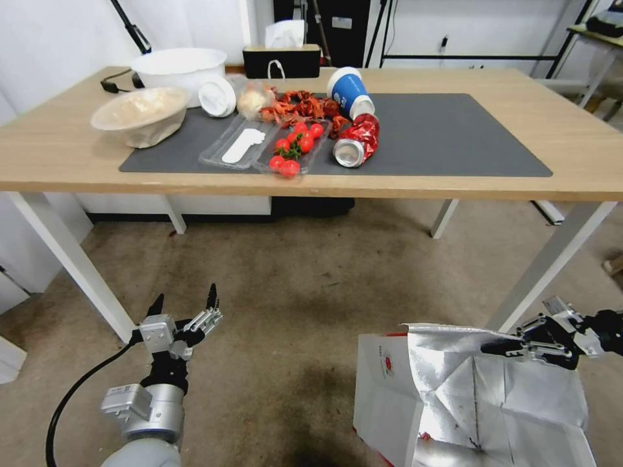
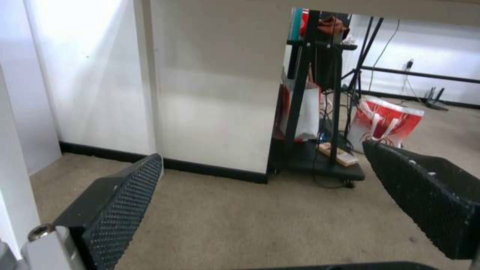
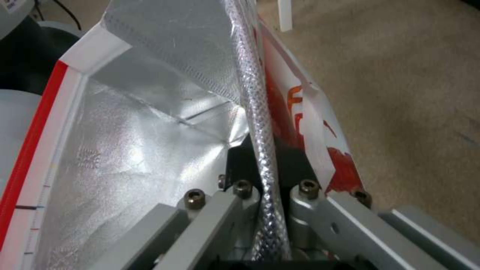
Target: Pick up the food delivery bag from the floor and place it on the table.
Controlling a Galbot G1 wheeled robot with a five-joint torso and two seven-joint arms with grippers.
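Bag (image 1: 454,402): near right, held off the floor (image 1: 292,311), we noted, mouth open.
Right gripper (image 1: 503,348): clamped on the bag's far rim.
Left gripper (image 1: 185,301): near left, jaws wide, holding nothing.
Table (image 1: 571,149): beyond, far side.

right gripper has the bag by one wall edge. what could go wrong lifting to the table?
1. The right gripper pinches only one thin foil-lined wall of the food delivery bag; it may tear, slip or swing.
2. The table mat holds a crushed can, tomatoes and bowls, so landing there could knock them.
3. The left gripper hangs open, giving no support.
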